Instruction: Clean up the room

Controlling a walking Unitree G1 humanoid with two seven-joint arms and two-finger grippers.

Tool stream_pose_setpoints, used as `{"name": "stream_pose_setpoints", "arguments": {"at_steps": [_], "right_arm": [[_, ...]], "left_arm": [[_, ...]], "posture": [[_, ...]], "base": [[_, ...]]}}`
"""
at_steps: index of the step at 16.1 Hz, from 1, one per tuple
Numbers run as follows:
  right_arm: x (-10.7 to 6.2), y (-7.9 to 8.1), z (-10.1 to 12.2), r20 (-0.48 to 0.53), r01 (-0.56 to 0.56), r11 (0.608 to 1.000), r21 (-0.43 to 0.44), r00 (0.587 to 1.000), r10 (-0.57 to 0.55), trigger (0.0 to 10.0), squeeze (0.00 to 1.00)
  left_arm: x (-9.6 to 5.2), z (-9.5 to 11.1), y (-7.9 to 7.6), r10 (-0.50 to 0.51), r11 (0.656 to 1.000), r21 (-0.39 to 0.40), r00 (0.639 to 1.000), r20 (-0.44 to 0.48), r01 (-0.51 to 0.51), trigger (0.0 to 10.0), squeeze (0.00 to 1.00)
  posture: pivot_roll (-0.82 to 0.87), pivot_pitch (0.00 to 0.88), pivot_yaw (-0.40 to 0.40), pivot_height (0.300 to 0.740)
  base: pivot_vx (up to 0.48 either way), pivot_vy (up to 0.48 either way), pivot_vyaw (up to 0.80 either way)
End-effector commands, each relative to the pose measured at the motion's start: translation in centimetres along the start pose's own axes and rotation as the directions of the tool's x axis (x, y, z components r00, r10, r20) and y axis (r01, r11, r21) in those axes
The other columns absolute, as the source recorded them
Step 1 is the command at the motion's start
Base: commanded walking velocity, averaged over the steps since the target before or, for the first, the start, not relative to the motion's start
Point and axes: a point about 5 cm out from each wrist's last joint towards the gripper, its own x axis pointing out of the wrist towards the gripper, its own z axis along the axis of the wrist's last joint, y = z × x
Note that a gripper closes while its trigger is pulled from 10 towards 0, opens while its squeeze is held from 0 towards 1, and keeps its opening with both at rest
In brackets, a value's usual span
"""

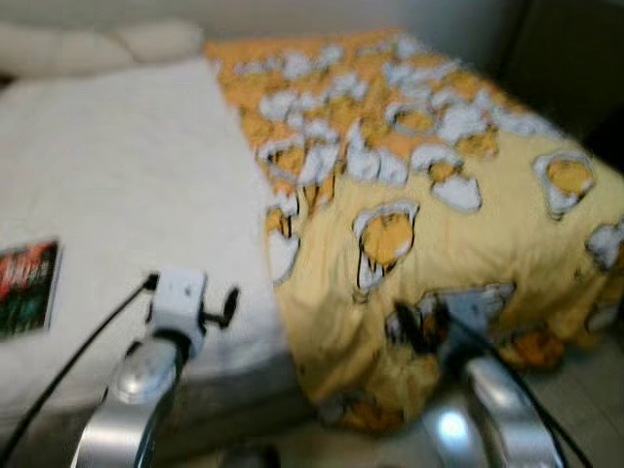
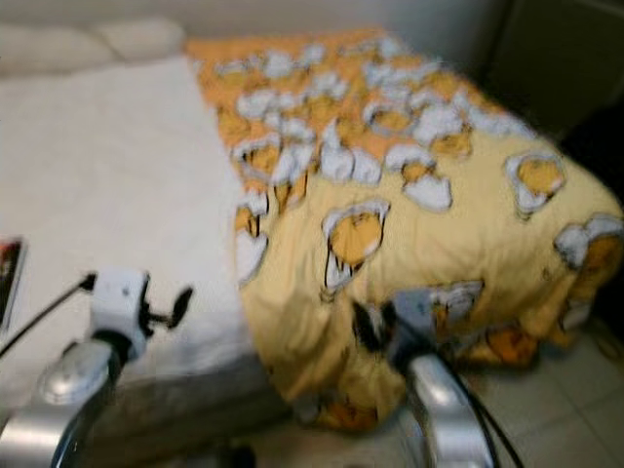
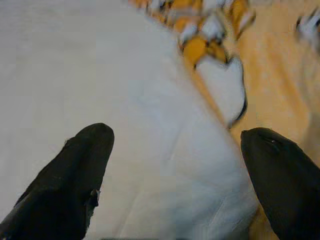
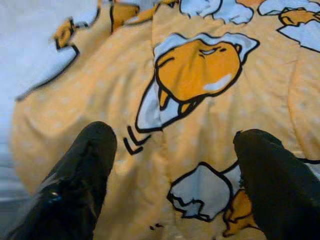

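Both grippers spread wide, nothing held: left gripper (image 3: 175,175) over bare sheet (image 1: 117,195), right gripper (image 4: 172,170) just above quilt (image 1: 439,224) at bed's foot. Quilt spread fairly flat on right half. Book (image 1: 27,288) left on sheet. Pillows (image 1: 88,44) beyond. Cleanup barely begun, prob.

Both eye views motion-blurred throughout. Book (image 1: 26,288) near bed (image 1: 117,195) left edge: cover print illegible, cut off by picture edge. Yellow blanket (image 1: 439,224) pattern smeared; lower hem behind right arm (image 1: 487,400). Fingers (image 3: 75,185) cropped at frame edge in both wrist views.
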Motion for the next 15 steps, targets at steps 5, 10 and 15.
{"name": "stream_pose_setpoints", "arguments": {"at_steps": [5, 10, 15], "right_arm": [[0.7, -0.8, 1.0, -0.001, 0.051, 0.999, -0.019, 0.999, -0.051, 10.0, 1.00], [1.1, -1.6, 1.1, -0.004, 0.089, 0.996, -0.019, 0.996, -0.089, 10.0, 1.00], [1.1, -1.6, 0.6, -0.008, 0.108, 0.994, -0.010, 0.994, -0.108, 10.0, 1.00]], "left_arm": [[0.9, 1.1, 0.1, 0.040, 0.999, 0.010, 0.998, 0.053, -0.040, 10.0, 0.66], [1.4, 1.5, 0.4, 0.057, 0.998, 0.027, 0.996, 0.070, -0.059, 10.0, 0.66], [1.8, 1.5, 0.5, 0.057, 0.997, 0.049, 0.996, 0.073, -0.060, 10.0, 0.66]], "posture": [[-0.01, 0.000, 0.003, 0.740], [0.00, 0.000, -0.001, 0.740], [-0.01, 0.000, 0.008, 0.740]], "base": [[0.000, -0.434, 0.00], [0.000, -0.434, 0.72], [0.000, -0.434, 0.00]]}}
